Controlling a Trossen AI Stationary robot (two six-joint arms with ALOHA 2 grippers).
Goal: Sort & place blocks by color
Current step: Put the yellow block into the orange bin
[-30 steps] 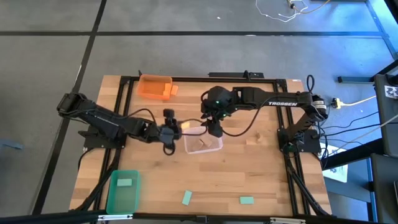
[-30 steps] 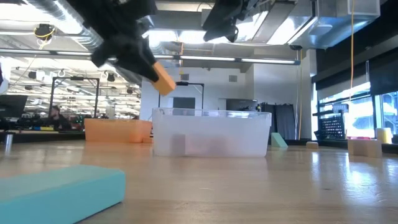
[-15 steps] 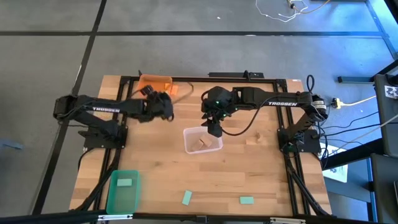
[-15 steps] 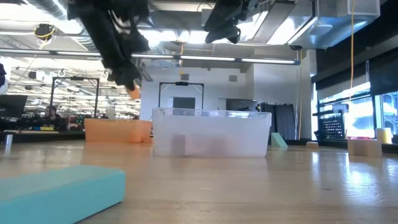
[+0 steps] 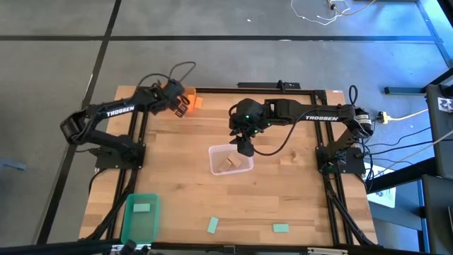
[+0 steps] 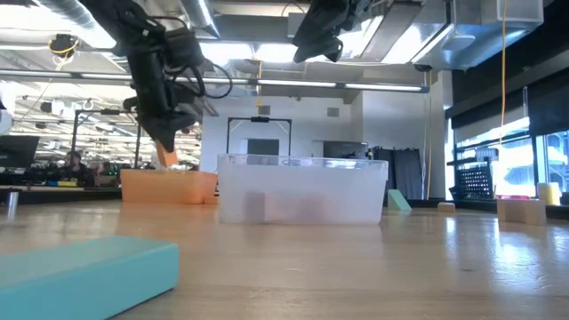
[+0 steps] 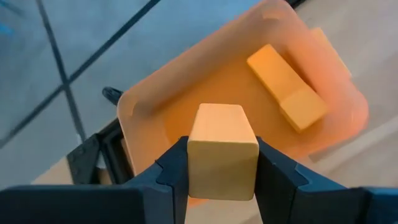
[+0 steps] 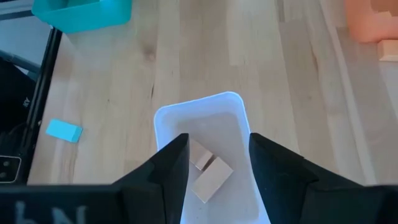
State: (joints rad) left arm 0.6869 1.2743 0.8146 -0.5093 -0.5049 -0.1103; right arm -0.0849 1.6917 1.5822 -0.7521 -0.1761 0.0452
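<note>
Holding an orange block [image 7: 222, 151] pinched in our left gripper [image 7: 217, 163] above the orange bin [image 7: 149, 106], we risk an off-centre release bouncing it onto the tabletop [image 5: 297, 191], while our right gripper [image 8: 214, 163] hovers spread over the clear bin [image 8: 163, 115].

The left pincer [image 7: 222, 171] is reaching toward the far-left corner, fingers clamping closed; the right pincer [image 8: 212, 163] is hanging mid-surface, fingers parted.
</note>
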